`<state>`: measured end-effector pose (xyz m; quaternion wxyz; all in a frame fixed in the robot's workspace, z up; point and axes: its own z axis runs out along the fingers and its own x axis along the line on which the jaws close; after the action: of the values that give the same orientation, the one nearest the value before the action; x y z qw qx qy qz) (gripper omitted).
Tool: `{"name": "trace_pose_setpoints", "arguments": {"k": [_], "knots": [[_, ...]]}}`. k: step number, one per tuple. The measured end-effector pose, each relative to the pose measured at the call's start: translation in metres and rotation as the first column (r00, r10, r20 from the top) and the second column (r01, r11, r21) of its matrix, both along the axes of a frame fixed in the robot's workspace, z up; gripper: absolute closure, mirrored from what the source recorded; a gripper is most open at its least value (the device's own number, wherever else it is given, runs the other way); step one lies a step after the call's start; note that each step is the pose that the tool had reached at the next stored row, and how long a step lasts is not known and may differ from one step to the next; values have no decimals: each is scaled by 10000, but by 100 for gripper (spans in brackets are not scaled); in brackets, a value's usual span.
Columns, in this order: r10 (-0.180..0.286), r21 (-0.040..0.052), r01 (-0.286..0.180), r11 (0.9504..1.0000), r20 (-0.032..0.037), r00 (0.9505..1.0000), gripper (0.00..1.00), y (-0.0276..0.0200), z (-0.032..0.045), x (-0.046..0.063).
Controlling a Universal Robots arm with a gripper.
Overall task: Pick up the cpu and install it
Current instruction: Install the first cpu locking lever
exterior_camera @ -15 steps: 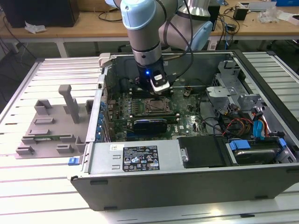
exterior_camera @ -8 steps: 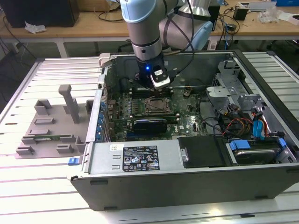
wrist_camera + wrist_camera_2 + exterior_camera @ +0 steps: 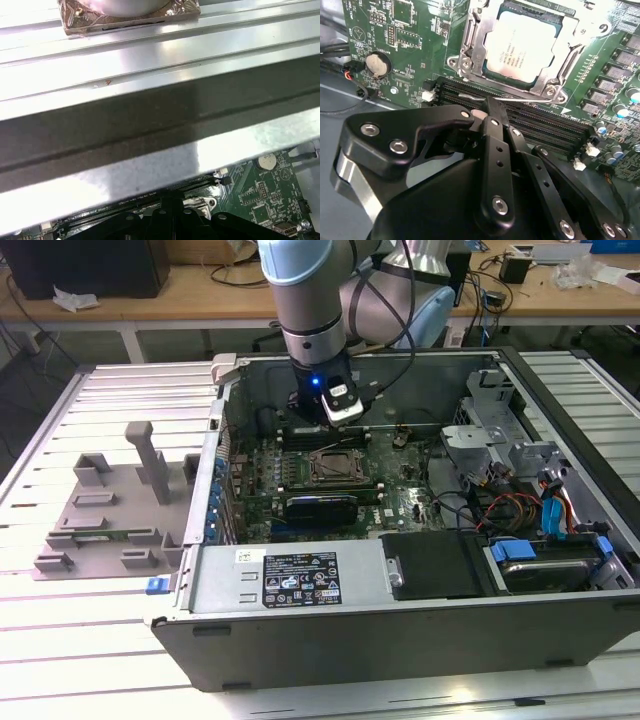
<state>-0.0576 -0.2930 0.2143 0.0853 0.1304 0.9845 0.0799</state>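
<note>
Silver cpu (image 3: 522,47), one, seated in socket (image 3: 470,50); fingers (image 3: 495,135) together.

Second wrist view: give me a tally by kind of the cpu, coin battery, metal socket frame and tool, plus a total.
cpu: 1
coin battery: 1
metal socket frame: 1
tool: 0
Total: 3
</note>
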Motion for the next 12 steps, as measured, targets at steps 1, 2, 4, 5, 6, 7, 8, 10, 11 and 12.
{"name": "trace_pose_setpoints", "arguments": {"k": [1,2,4,5,6,7,8,10,11,12], "knots": [[-5,-3,5,10000,2,10000,89,1,-2,-3],[-8,-7,8,10000,5,10000,89,2,-7,-9],[-12,-15,12,10000,8,10000,89,8,-17,-20],[-12,-15,12,10000,10,10000,89,12,-24,-24],[-13,-15,13,10000,13,10000,89,17,-40,-25],[-11,-24,11,10000,15,10000,89,19,-55,-25],[-11,-35,11,10000,15,10000,89,20,-61,-25],[-12,-58,12,10000,15,10000,89,20,-76,-25],[-12,-79,12,10000,15,10000,89,20,-88,-25],[-12,-87,12,10000,15,10000,89,20,-93,-25]]}}
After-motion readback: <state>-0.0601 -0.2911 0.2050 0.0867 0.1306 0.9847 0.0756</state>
